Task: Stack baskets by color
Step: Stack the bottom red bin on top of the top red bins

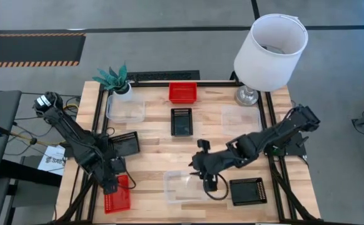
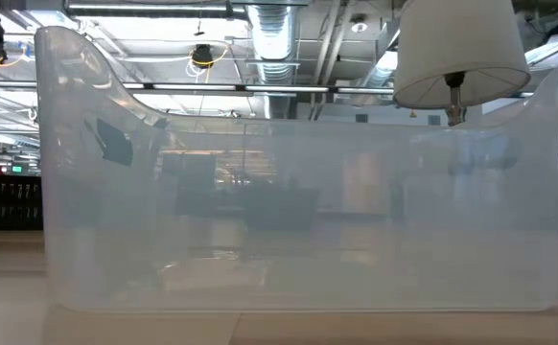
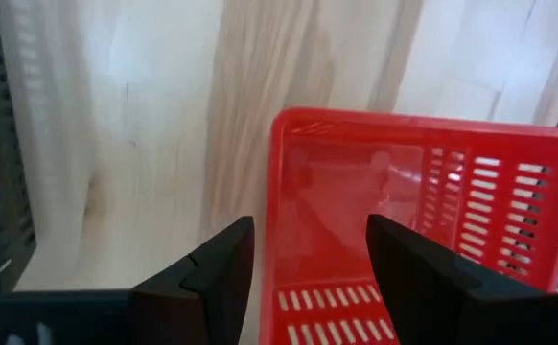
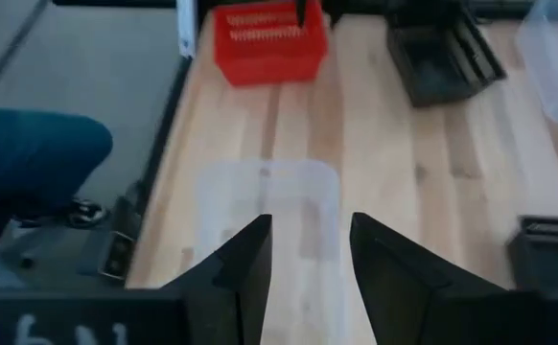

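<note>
Red, black and clear baskets lie scattered flat on the wooden table (image 1: pixel 151 156). My left gripper (image 1: pixel 112 183) (image 3: pixel 310 225) is open and points down over the red basket (image 1: pixel 117 195) (image 3: pixel 423 201) at the near left. One finger stands outside that basket's side wall (image 3: pixel 277 182) and one over its inside. My right gripper (image 1: pixel 208 182) (image 4: pixel 310 222) is open above the clear basket (image 1: pixel 183 186) (image 4: pixel 269 201) at the near middle, which fills the low view (image 2: pixel 289 230). Another red basket (image 1: pixel 182 92) sits at the far middle.
Black baskets lie at the centre (image 1: pixel 181 121), left (image 1: pixel 127 144) and near right (image 1: pixel 248 191). Clear baskets lie at the far left (image 1: pixel 126 107) and far right (image 1: pixel 240 117). A white-shaded lamp (image 1: pixel 269 47) stands at the far right corner and a potted plant (image 1: pixel 114 79) at the far left.
</note>
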### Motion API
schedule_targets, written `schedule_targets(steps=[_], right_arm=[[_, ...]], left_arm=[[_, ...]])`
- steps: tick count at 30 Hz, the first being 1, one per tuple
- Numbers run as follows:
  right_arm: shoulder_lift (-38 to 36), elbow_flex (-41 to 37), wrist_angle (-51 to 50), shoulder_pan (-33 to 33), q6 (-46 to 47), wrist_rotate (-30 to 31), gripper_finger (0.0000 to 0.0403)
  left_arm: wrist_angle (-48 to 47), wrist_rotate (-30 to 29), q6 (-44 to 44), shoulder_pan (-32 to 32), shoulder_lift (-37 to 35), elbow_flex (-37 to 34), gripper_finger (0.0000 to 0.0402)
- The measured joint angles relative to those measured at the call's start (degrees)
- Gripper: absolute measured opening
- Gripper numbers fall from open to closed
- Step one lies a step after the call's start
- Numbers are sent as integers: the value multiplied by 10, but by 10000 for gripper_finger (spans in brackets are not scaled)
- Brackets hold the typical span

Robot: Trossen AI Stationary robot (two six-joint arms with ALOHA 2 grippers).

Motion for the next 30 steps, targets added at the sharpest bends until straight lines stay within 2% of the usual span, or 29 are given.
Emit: schedule_targets(steps=[6,14,23,26,30], right_arm=[[-1,-30,80,24,2,14,161],[-1,-62,145,52,17,43,157],[8,-69,165,57,31,54,149],[10,-69,174,61,32,58,147],[32,-71,165,61,27,59,145]], left_arm=[[7,-10,1,-9,37,0,190],[55,13,39,-9,118,0,190],[66,17,41,-9,129,0,188],[66,20,36,-9,129,0,172],[62,20,35,-9,129,0,121]])
